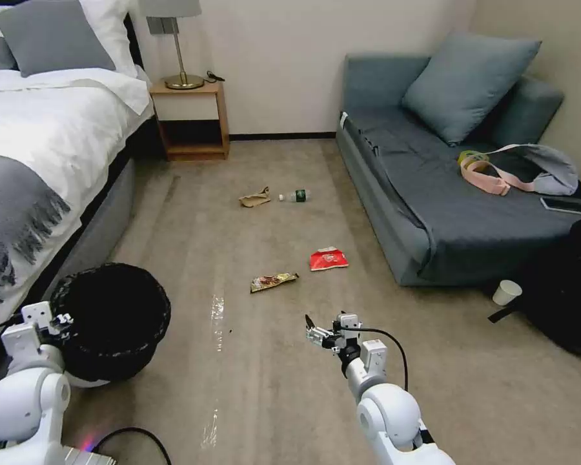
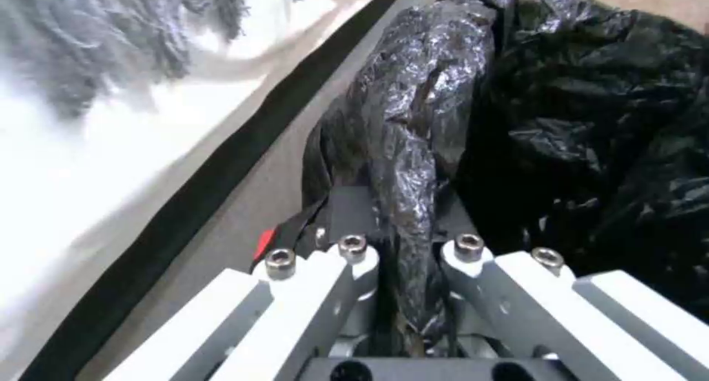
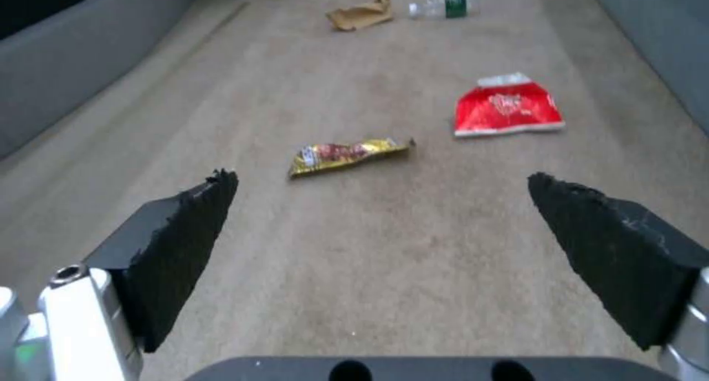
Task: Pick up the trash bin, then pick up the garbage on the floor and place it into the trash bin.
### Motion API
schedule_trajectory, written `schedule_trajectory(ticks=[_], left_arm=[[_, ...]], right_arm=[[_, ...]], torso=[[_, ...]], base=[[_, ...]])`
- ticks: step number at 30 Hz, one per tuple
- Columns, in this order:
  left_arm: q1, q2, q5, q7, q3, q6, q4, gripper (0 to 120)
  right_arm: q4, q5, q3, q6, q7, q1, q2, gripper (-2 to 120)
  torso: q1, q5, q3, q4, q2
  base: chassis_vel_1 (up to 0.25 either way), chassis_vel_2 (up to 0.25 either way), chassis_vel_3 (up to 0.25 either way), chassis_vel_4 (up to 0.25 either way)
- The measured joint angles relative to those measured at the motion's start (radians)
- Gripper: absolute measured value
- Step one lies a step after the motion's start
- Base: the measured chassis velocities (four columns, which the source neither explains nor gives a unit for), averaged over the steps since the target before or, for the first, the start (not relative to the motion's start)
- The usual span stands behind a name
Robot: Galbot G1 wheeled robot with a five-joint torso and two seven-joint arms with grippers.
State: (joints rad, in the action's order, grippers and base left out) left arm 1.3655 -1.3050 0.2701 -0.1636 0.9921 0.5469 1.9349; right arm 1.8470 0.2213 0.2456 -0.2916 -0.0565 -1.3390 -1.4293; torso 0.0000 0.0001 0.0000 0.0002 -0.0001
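The trash bin (image 1: 113,320), white with a black bag over its rim, sits at the lower left beside the bed. My left gripper (image 1: 61,321) is shut on the bag-covered rim (image 2: 402,165). Garbage lies on the carpet ahead: a gold-brown wrapper (image 1: 273,281) (image 3: 347,153), a red snack packet (image 1: 328,259) (image 3: 507,107), a tan paper bag (image 1: 255,198) (image 3: 362,15) and a small clear bottle (image 1: 295,196) (image 3: 443,5). My right gripper (image 1: 313,332) (image 3: 384,204) hovers open above bare carpet, short of the wrapper, with nothing between its fingers (image 3: 185,231).
A bed (image 1: 39,168) runs along the left and a grey sofa (image 1: 432,213) along the right, leaving a carpet lane between. A nightstand (image 1: 190,119) stands at the back. A paper cup (image 1: 507,292) and a black bag (image 1: 561,290) sit by the sofa's near end. A cable (image 1: 132,434) lies near my base.
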Motion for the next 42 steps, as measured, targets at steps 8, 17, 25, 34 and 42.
schedule_trajectory(ticks=[8, 17, 25, 34, 42], left_arm=[[0.05, -0.043, -0.045, 0.018, 0.039, -0.031, 0.069, 4], [0.059, -0.035, -0.033, 0.034, 0.066, -0.043, 0.074, 4], [0.066, -0.038, -0.028, 0.046, 0.068, -0.067, 0.071, 4], [0.071, -0.039, -0.011, 0.066, 0.071, -0.088, 0.063, 4], [0.078, -0.046, -0.011, 0.073, 0.063, -0.109, 0.051, 4]], right_arm=[[-0.005, 0.008, 0.0, 0.028, 0.022, -0.001, 0.005, 100], [-0.018, 0.011, -0.006, 0.047, 0.031, -0.001, -0.004, 100], [-0.021, 0.011, -0.009, 0.065, 0.048, -0.008, -0.008, 100], [-0.028, 0.011, -0.009, 0.074, 0.055, -0.007, -0.007, 100], [-0.046, 0.006, -0.011, 0.079, 0.061, -0.002, -0.011, 100]], torso=[[0.0, 0.0, 0.0, -0.0001, 0.0], [0.0, 0.0, 0.0, -0.0002, 0.0], [0.0, -0.0001, 0.0, -0.0002, 0.0], [0.0, -0.0001, 0.0, -0.0002, 0.0], [0.0, 0.0, 0.0, -0.0002, 0.0]], base=[[0.0, 0.0, 0.0, 0.0], [0.0, 0.0, 0.0, 0.0], [0.0, 0.0, 0.0, 0.0], [-0.116, 0.113, 0.112, -0.116], [-0.166, 0.165, 0.164, -0.166]])
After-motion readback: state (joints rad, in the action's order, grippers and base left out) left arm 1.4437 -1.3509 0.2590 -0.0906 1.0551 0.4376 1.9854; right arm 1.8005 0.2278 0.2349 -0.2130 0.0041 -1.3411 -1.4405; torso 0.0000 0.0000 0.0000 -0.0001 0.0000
